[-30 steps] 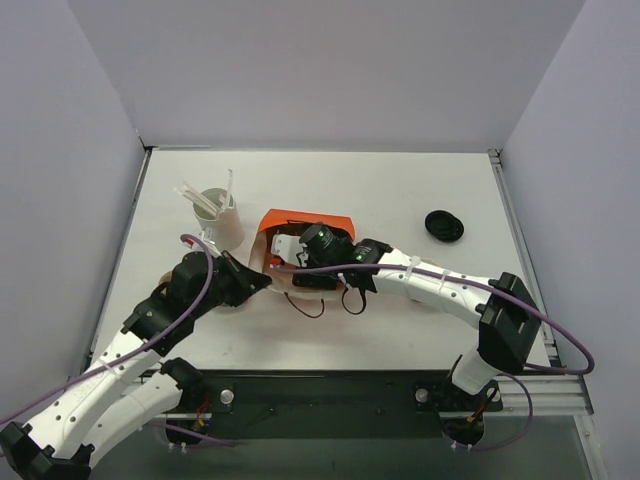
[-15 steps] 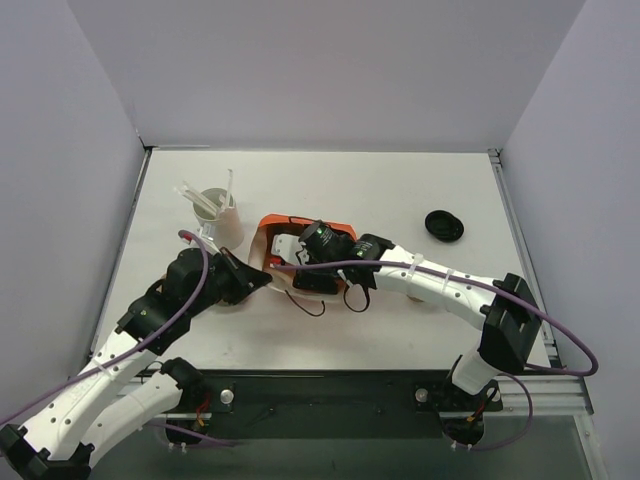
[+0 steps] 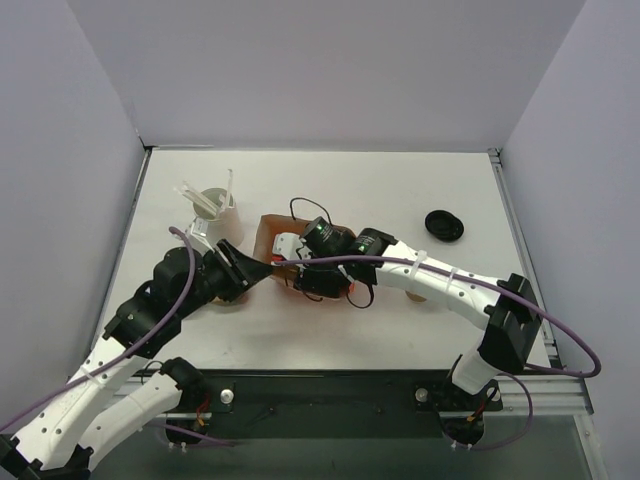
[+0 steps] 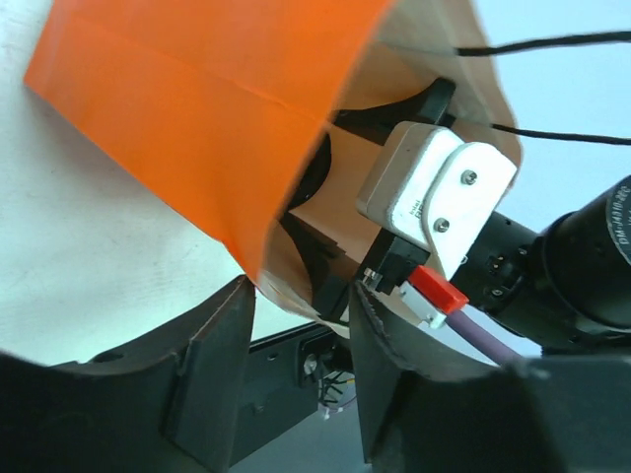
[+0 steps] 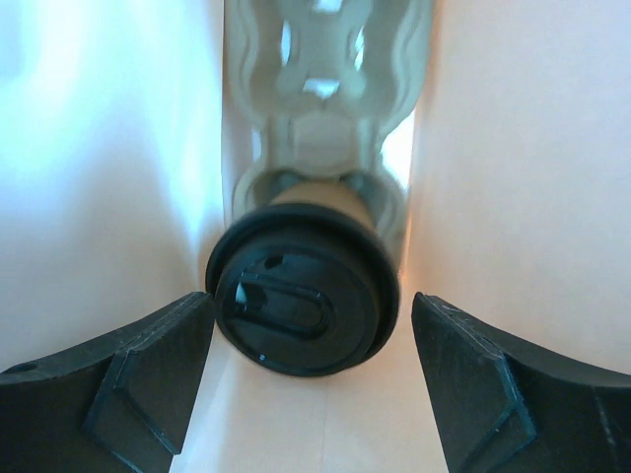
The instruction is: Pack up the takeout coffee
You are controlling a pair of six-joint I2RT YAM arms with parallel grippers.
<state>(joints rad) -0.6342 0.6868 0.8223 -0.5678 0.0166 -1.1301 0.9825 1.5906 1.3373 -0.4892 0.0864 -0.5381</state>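
Observation:
The takeout coffee (image 5: 304,301), a tan cup with a black lid, is inside the orange bag (image 4: 197,118), its lid facing the right wrist camera and a grey moulded holder behind it. My right gripper (image 5: 311,315) is reached into the bag and open, one finger on each side of the lid with a gap on both sides. My left gripper (image 4: 298,296) is at the bag's mouth, open, with the bag's paper rim lying loose between its fingertips. From above, the bag (image 3: 268,235) is mostly covered by the right arm, and the cup is hidden.
A white cup of stirrers (image 3: 215,212) stands just behind the left gripper (image 3: 262,270). A loose black lid (image 3: 443,224) lies on the table at the right. Both arms crowd the middle of the table, and walls close it on three sides.
My left gripper has opened and let go of the bag's rim. The bag has tipped, showing less of its orange face from above. The right gripper stays open inside the bag.

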